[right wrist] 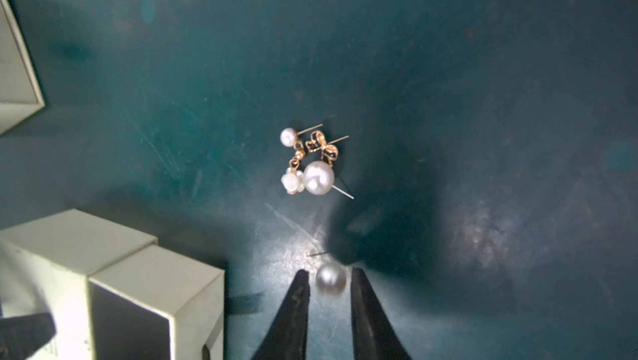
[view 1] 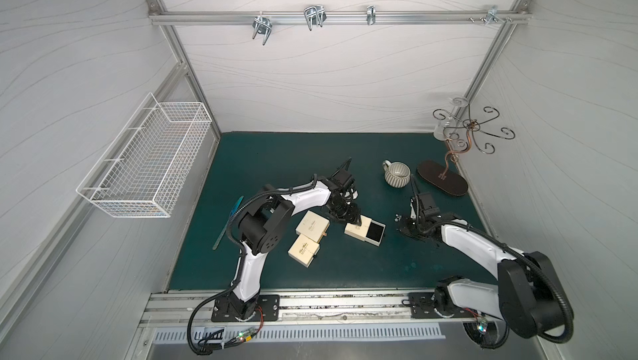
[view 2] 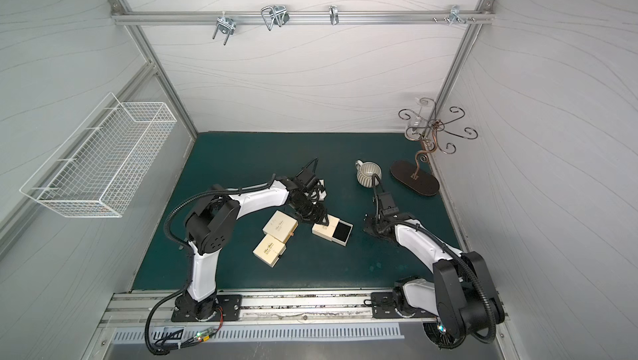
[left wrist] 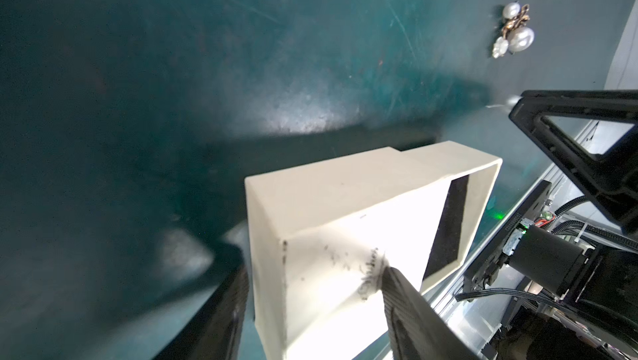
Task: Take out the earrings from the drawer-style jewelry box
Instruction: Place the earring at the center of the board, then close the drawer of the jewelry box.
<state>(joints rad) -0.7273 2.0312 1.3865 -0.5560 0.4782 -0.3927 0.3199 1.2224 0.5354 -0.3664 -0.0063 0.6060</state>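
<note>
The cream drawer-style jewelry box (view 1: 355, 230) (view 2: 322, 228) (left wrist: 345, 220) (right wrist: 138, 289) lies mid-table, its black-lined drawer (view 1: 375, 231) pulled out towards the right. My left gripper (view 1: 352, 218) (left wrist: 312, 268) is shut on the box's sleeve, one finger on each side. A cluster of pearl earrings (right wrist: 307, 165) (left wrist: 514, 32) (view 1: 397, 217) lies on the green mat to the box's right. My right gripper (right wrist: 330, 273) (view 1: 409, 225) is open just above the mat. A single pearl stud (right wrist: 330, 279) sits between its fingertips with a small gap on each side.
Two closed cream boxes (view 1: 312, 225) (view 1: 303, 250) lie left of the open one. A ribbed mug (view 1: 397, 174) and a wire jewelry stand on a dark oval base (view 1: 442, 178) stand at the back right. A white wire basket (view 1: 145, 158) hangs on the left wall.
</note>
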